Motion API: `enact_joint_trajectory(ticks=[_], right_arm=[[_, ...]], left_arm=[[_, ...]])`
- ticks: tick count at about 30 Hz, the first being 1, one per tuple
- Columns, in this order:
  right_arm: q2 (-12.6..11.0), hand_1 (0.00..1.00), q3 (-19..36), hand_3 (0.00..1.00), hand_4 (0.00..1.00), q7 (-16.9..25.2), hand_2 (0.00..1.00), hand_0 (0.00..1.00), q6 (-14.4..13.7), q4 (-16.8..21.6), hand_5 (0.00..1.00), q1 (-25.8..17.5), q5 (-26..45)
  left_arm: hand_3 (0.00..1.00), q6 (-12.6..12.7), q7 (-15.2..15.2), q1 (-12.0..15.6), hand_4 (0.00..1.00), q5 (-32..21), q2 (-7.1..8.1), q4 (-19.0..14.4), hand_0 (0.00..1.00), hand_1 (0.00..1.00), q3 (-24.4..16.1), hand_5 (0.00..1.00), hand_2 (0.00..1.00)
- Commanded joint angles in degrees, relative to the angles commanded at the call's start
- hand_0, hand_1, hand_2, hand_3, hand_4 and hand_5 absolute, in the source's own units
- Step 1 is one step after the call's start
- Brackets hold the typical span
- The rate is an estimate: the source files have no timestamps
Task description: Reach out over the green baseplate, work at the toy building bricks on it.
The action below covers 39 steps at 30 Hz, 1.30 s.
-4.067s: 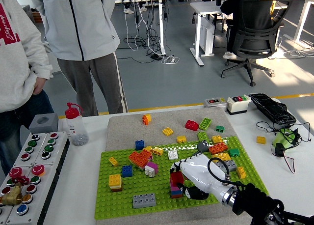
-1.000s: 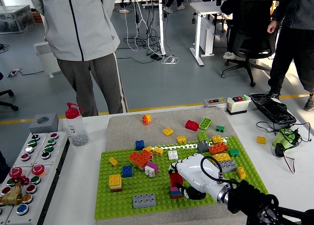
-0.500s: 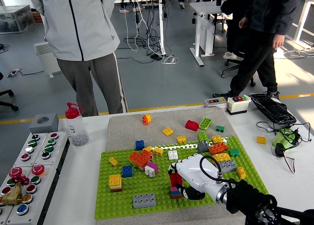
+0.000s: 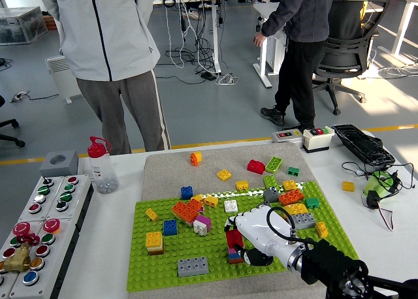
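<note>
The green baseplate (image 4: 157, 266) lies on a grey mat at the table's middle, with several coloured bricks on it. My right hand (image 4: 251, 237), white with a black forearm, reaches in from the lower right. Its fingers curl around a small stack with a red brick (image 4: 234, 239) on top and pink and blue layers below, standing on the plate. Close by are an orange brick (image 4: 185, 211), a blue brick (image 4: 170, 227), a yellow-orange brick (image 4: 153, 241) and a grey brick (image 4: 193, 266). The left arm is out of sight.
Loose bricks lie on the mat behind the plate. A button panel (image 4: 36, 227) and a red-capped bottle (image 4: 101, 166) stand at left. A switch box (image 4: 317, 138), black tray and green battery pack (image 4: 379, 185) sit at right. A person (image 4: 108, 51) stands at the far side; another walks behind.
My right hand stays on the red stack with hardly any shift. In the background a person in dark clothes has walked leftward.
</note>
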Motion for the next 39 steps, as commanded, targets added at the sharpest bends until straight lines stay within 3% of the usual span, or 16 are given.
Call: enact_joint_trajectory(ticks=[37,38,39], right_arm=[[-0.72,0.523,0.71,0.581,0.497,0.97,0.593,0.369,-0.35,-0.29,0.15,-0.53,0.91],[-0.73,0.585,0.74,0.682,0.531,1.04,0.685,0.427,-0.44,-0.27,0.158,-0.52,0.93],[-0.75,0.585,0.8,0.682,0.531,1.17,0.685,0.427,-0.57,-0.25,0.158,-0.5,1.02]], left_arm=[[0.636,0.01,0.13,0.4,0.385,0.32,-0.18,0.0,0.694,0.717,-0.21,0.998,0.704],[0.636,0.01,0.13,0.38,0.385,0.31,-0.18,0.0,0.694,0.717,-0.2,0.998,0.705],[0.636,0.0,0.12,0.36,0.385,0.27,-0.17,0.0,0.694,0.717,-0.17,0.998,0.705]])
